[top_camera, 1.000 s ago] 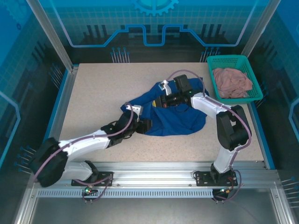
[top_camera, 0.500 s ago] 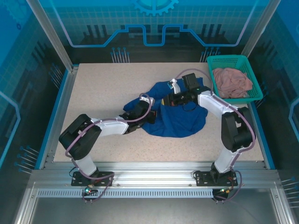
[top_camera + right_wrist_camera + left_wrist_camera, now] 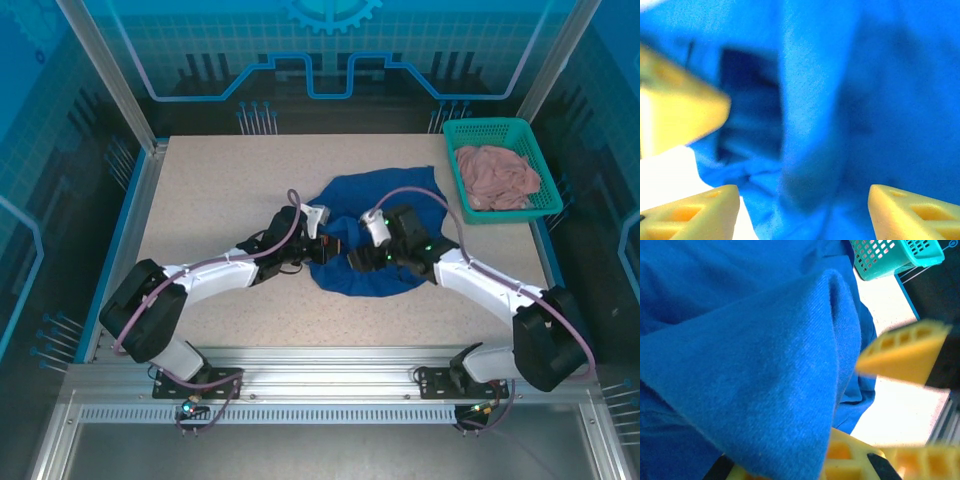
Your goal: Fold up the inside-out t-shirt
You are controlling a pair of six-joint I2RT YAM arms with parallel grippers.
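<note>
The inside-out t-shirt (image 3: 385,205), royal blue, lies bunched in the middle of the table. My left gripper (image 3: 330,247) is at its left edge, shut on a fold of the fabric. In the left wrist view that fold (image 3: 765,380) rises from the yellow fingers (image 3: 850,460) at the bottom. My right gripper (image 3: 357,260) sits on the shirt's near side, close to the left one and facing it. Its fingers (image 3: 695,215) stand wide apart, and the blue cloth (image 3: 810,115) lies just ahead of the gripper (image 3: 802,195), not pinched.
A teal basket (image 3: 528,140) with a dusty-pink garment (image 3: 497,176) stands at the table's back right corner. Bare tabletop (image 3: 215,185) lies to the left and along the near edge. Frame posts stand at the back corners.
The left gripper shut on the shirt's left edge and moved right. The right gripper let go of the shirt, opened and swung from the far side toward the near side. The shirt bunched up.
</note>
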